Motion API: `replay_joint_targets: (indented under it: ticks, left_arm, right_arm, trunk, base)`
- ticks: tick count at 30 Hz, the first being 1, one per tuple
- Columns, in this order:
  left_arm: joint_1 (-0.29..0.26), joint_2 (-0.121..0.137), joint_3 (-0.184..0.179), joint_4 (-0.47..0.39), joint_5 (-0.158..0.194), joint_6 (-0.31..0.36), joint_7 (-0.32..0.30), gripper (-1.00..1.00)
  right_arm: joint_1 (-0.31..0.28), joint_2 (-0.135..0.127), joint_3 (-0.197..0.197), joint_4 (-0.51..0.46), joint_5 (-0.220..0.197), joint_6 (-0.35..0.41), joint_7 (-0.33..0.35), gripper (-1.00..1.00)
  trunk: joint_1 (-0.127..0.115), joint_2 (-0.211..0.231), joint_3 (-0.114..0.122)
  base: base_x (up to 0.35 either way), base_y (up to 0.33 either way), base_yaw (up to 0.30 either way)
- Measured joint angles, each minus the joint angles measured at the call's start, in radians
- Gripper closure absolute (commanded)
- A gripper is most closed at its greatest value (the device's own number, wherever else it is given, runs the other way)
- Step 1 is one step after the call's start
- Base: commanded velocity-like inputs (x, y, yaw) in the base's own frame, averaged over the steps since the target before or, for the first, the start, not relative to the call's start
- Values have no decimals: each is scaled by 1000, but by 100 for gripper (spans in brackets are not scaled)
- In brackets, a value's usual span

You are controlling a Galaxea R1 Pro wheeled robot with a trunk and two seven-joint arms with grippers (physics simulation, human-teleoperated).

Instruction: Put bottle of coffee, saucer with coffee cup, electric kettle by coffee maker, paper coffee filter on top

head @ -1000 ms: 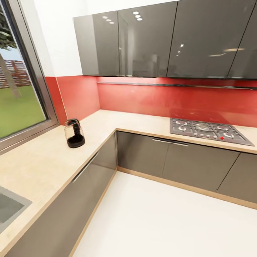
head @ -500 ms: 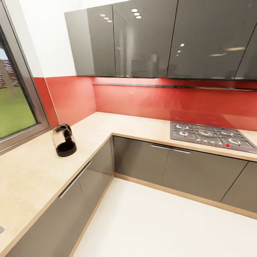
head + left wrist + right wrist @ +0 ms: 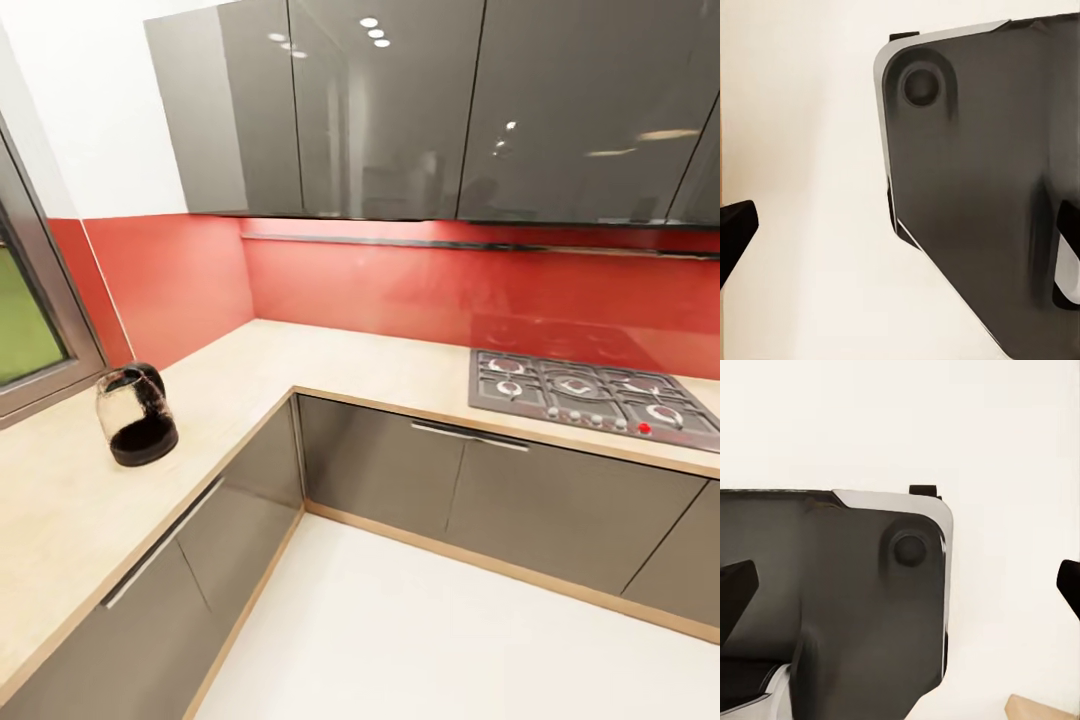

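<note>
Both jaws stood wide apart with nothing between them: the left gripper [image 3: 900, 240] and the right gripper [image 3: 900, 589] each showed dark fingertips at the two side edges of their wrist pictures, over the robot's dark base and the pale floor. At the left of the head picture, the electric kettle [image 3: 136, 415] stood upright on the worktop [image 3: 330, 365], near the window [image 3: 25, 330] and well apart from the stove [image 3: 590, 392] at the right.

A gas hob [image 3: 590, 397] with a red knob lies set into the worktop at the right, below a red backsplash [image 3: 400, 285]. Glossy grey wall cabinets [image 3: 430, 110] hang above it, and a window [image 3: 30, 320] stands at the far left, over a white floor [image 3: 430, 640]
</note>
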Motion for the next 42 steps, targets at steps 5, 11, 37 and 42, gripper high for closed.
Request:
replay_joint_targets:
  ticks: [5, 11, 37, 42]
  left_arm:
    - [0, 1, 1, 0, 0, 0, 0, -100]
    - [0, 1, 2, 0, 1, 0, 0, -100]
    - [0, 8, 43, 0, 2, 0, 0, -100]
    - [0, 9, 47, 0, 2, 0, 0, -100]
  right_arm:
    - [0, 0, 0, 0, 0, 0, 0, -100]
    - [0, -1, 0, 0, 0, 0, 0, -100]
    - [0, 0, 0, 0, 0, 0, 0, -100]
    - [0, 0, 0, 0, 0, 0, 0, -100]
  trunk:
    - [0, 0, 0]
    - [0, 0, 0]
    - [0, 0, 0]
    - [0, 0, 0]
  base:
    - [236, -250, 0]
    - [197, -271, 0]
    - [111, -305, 179]
    - [11, -314, 277]
